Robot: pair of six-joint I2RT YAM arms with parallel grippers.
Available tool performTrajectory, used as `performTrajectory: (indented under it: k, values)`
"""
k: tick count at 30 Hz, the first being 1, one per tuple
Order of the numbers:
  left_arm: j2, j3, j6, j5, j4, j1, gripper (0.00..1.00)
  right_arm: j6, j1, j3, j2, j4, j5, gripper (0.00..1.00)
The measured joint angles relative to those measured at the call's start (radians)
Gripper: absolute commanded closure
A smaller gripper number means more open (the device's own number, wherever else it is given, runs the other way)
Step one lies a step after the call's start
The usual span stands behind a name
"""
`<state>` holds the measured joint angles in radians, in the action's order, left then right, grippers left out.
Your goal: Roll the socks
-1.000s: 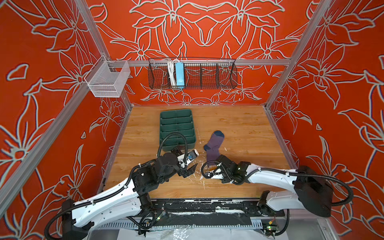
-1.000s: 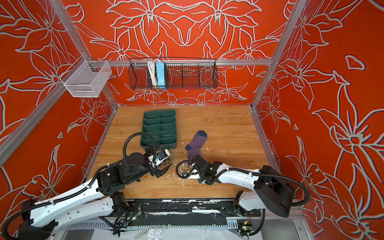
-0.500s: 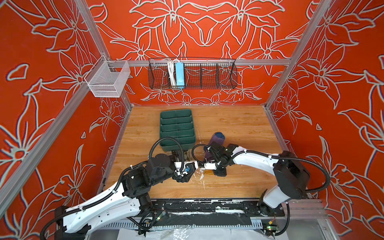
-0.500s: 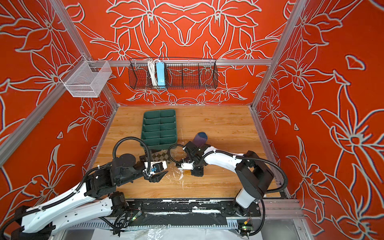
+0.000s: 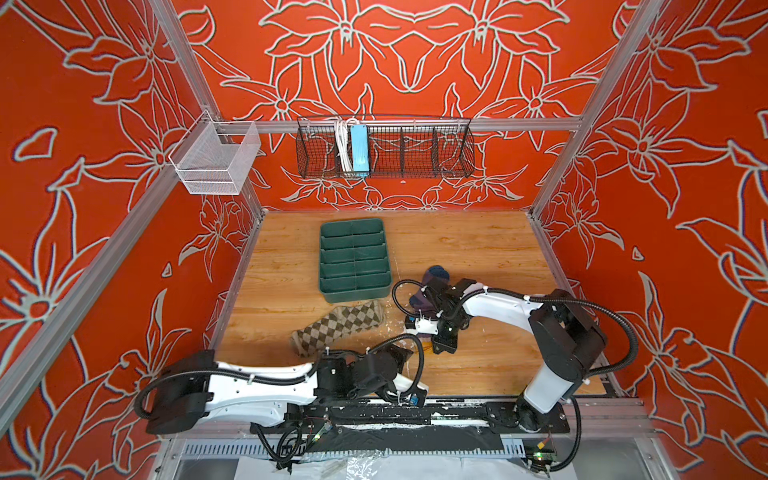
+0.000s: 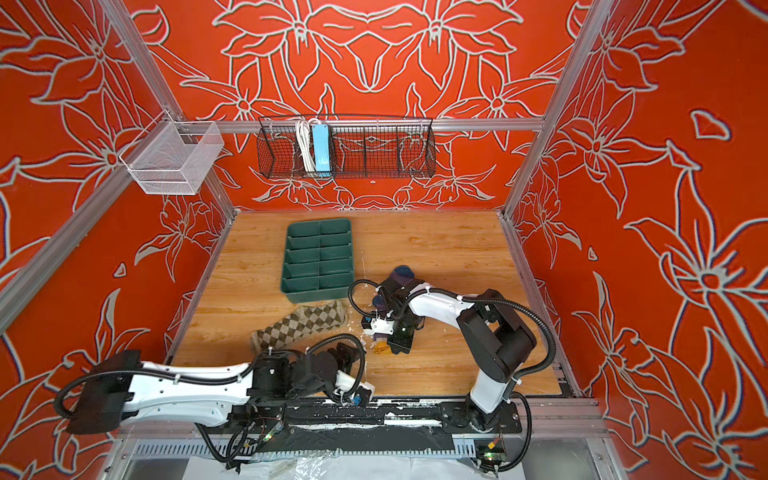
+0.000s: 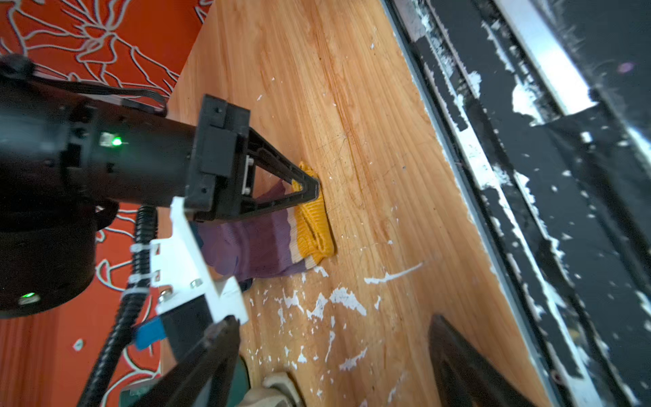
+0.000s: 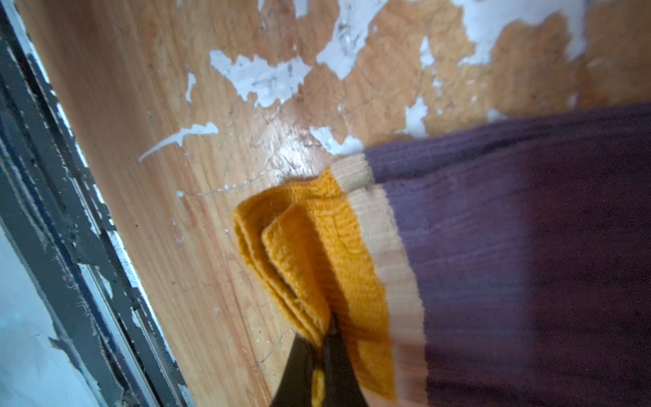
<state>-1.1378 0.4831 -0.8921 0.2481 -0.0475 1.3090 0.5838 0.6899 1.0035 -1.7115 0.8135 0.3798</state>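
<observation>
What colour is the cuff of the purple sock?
The cuff is mustard yellow, edged by a cream band; the right wrist view shows it best.

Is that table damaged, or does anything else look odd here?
Yes: the tabletop has white patches where its wood-look surface looks scraped off, beside the purple sock pinched by the right gripper. The black front rail is flaking too.

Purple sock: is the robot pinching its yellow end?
Yes, the right gripper is shut on the folded yellow cuff of the purple sock, seen close up in the right wrist view.
</observation>
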Motion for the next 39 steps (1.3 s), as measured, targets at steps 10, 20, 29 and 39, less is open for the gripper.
performTrajectory:
  k: [10,20,29,39]
  values:
    - [-0.330,0.043,0.168,0.110,-0.262,0.001,0.22,-0.020,-0.016,0.011,-0.015,0.010,0.023,1.00]
    - [-0.468,0.126,0.273,0.124,-0.281,-0.068,0.40,-0.022,-0.016,0.011,-0.015,0.010,0.024,1.00]
    - [-0.546,0.178,0.321,0.109,-0.287,-0.095,0.68,-0.024,-0.016,0.011,-0.014,0.010,0.024,1.00]
    - [-0.561,0.216,0.358,0.048,-0.220,-0.132,1.00,-0.031,-0.017,-0.003,0.033,-0.034,-0.008,0.89]
